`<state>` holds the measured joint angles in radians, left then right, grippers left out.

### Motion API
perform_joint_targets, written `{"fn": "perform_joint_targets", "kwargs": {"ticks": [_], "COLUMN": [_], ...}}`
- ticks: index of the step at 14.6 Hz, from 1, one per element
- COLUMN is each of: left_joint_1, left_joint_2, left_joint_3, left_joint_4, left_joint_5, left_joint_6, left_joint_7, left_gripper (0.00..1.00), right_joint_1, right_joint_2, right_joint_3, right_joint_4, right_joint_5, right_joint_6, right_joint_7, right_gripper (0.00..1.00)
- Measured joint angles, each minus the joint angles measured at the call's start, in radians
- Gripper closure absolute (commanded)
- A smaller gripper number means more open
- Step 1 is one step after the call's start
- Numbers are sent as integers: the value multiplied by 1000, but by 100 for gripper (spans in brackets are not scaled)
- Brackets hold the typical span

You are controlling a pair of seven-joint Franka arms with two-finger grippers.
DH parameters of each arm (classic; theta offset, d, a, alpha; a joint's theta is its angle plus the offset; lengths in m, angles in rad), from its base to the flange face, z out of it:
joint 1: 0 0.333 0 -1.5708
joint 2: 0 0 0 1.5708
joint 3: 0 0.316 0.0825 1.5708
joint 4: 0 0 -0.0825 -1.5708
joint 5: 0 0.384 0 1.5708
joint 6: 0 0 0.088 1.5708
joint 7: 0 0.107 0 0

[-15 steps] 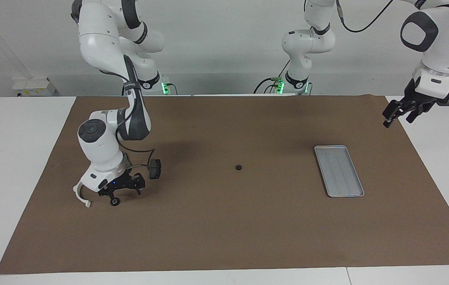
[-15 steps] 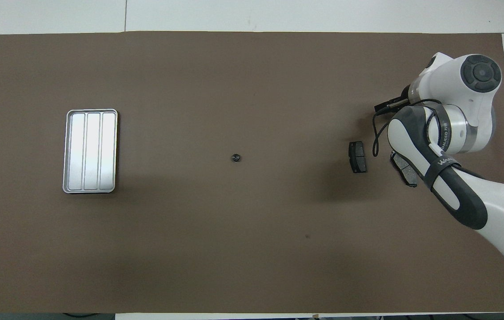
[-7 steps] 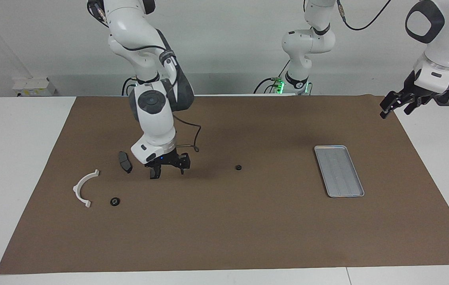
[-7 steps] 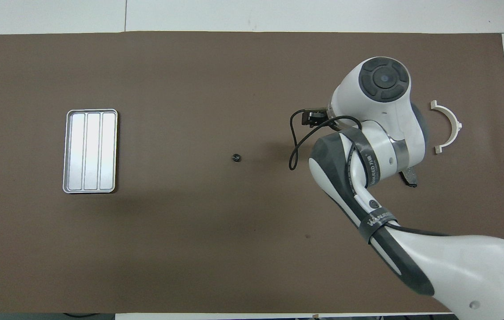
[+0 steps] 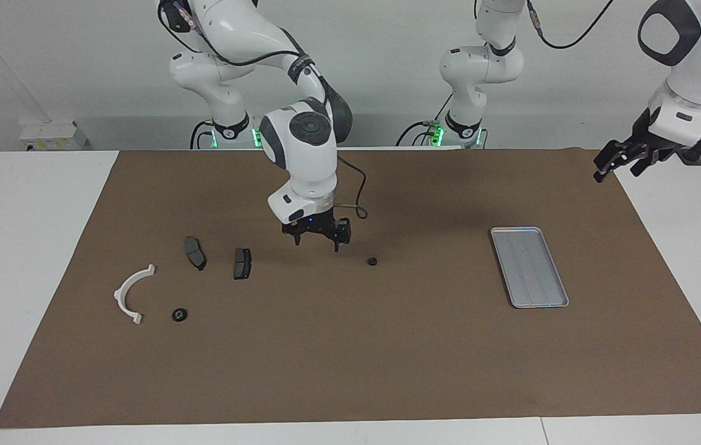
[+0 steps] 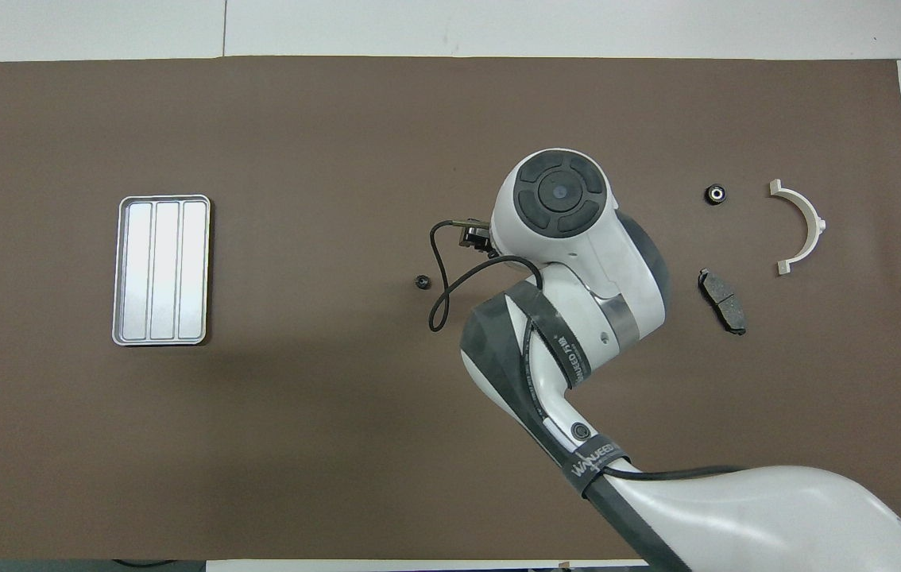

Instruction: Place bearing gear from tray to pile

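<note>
Black right pincer (image 5: pixel 317 238), fingers apart and empty, hovers beside small bearing gear (image 5: pixel 373 261); left pincer (image 5: pixel 619 162), apart, waits above worktop edge.

Two high, distant views share the table (image 5: pixel 35 259).

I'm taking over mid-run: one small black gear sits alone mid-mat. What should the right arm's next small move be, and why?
Probably shift the right gripper sideways until it is over the lone gear, then lower. Its fingers are open and empty, it hangs just short of that gear, the tray is empty, and another gear already lies by the white bracket. The left gripper waits aside.
</note>
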<state>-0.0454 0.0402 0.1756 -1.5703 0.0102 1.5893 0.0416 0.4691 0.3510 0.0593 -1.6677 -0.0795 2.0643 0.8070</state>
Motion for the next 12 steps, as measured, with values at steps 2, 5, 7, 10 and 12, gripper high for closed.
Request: {"fn": "perform_joint_targets", "kwargs": {"ticks": [2, 5, 7, 10, 12], "left_joint_1": [0, 0, 0, 0, 0], "left_joint_2": [3, 3, 3, 3, 3], "left_joint_3": [0, 0, -1, -1, -1], "left_joint_4": [4, 6, 6, 6, 6], "left_joint_5": [0, 0, -1, -16, -19], "left_joint_6": [0, -3, -17, -25, -28], "left_joint_7": [0, 0, 0, 4, 18], "left_gripper": [8, 8, 8, 8, 7], "right_joint_1": [24, 41, 61, 87, 101], "right_joint_2": [0, 0, 3, 28, 58], "right_joint_3": [14, 40, 41, 41, 41], "right_joint_4": [4, 4, 2, -1, -2], "right_joint_5": [28, 69, 74, 74, 70], "right_joint_6": [2, 32, 51, 68, 96], "right_joint_7": [39, 75, 81, 86, 98], "right_gripper": [0, 0, 0, 0, 0]}}
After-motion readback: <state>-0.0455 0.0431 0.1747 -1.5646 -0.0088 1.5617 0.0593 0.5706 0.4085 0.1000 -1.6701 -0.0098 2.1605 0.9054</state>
